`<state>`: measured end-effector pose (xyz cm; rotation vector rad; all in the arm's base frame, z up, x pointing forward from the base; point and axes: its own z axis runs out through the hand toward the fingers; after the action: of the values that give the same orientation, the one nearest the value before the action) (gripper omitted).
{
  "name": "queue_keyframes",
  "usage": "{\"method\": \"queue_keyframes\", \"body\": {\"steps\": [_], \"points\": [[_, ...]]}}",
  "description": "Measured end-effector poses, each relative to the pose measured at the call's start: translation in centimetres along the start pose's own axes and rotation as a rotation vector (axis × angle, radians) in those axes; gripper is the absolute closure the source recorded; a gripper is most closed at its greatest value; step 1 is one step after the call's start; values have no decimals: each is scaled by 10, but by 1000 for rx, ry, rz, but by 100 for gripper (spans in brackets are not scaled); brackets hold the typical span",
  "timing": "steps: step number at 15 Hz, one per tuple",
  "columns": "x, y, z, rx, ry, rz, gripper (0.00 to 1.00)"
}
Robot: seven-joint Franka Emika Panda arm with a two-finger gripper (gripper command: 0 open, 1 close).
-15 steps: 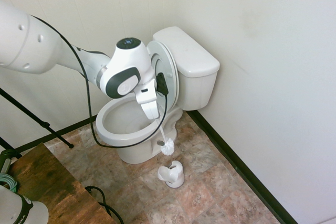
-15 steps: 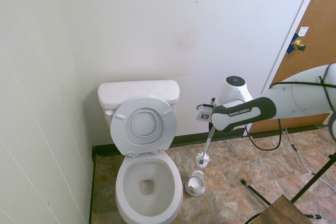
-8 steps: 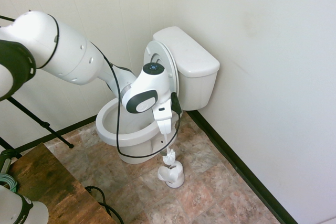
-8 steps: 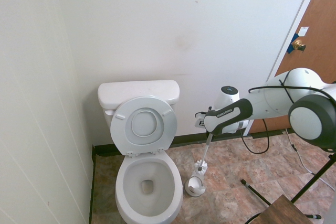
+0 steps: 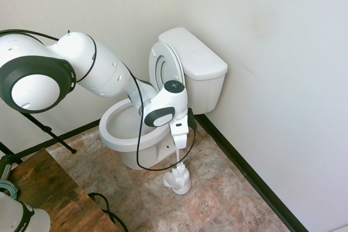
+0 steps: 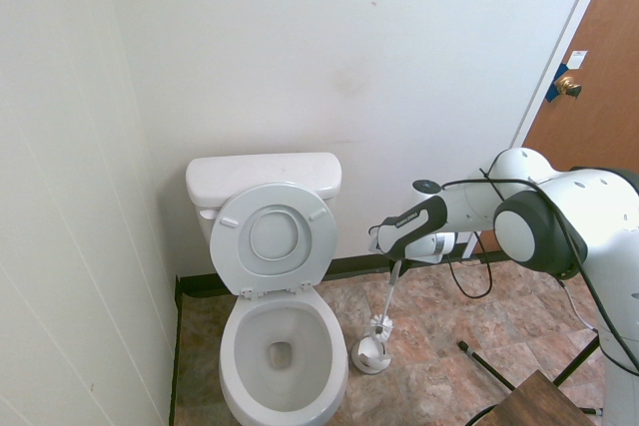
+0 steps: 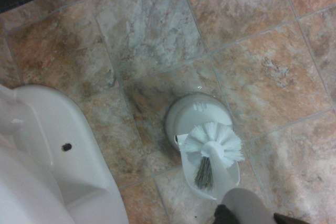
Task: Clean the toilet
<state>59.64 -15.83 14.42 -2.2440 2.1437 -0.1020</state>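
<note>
One toilet (image 5: 147, 118) stands in the corner of the room, beside the tool and toward the wall, with its one tank (image 5: 196, 61) against the back wall. Its one lid (image 6: 273, 237) and the ring seat are tipped up against the tank, so the oval bowl (image 6: 283, 351) lies open; the wrist view catches only the white foot of the toilet (image 7: 47, 145).

The one tool (image 5: 178, 140) points straight down just past the bowl's outer side, above the floor and clear of the toilet. It is pressed together on the thin handle of the one brush (image 6: 382, 324), which hangs straight beneath it. The white bristle head (image 7: 212, 142) sits directly over the one small white holder (image 7: 202, 129), right at its mouth; whether the bristles touch the holder cannot be told.

The holder stands directly below the tool on the tiled floor (image 7: 252, 72), close beside the foot of the toilet but not touching it. One brown door (image 6: 599, 77) with a brass knob (image 6: 568, 84) is well off behind the arm, on the far side from the toilet.
</note>
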Motion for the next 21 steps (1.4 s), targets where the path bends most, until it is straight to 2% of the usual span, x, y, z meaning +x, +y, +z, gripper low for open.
{"method": "queue_keyframes", "body": {"steps": [8,17,21], "points": [[4,-7,12,26,-25,0,100],[-13,55,9,63,-28,-11,100],[-23,79,-6,77,-35,-23,100]]}}
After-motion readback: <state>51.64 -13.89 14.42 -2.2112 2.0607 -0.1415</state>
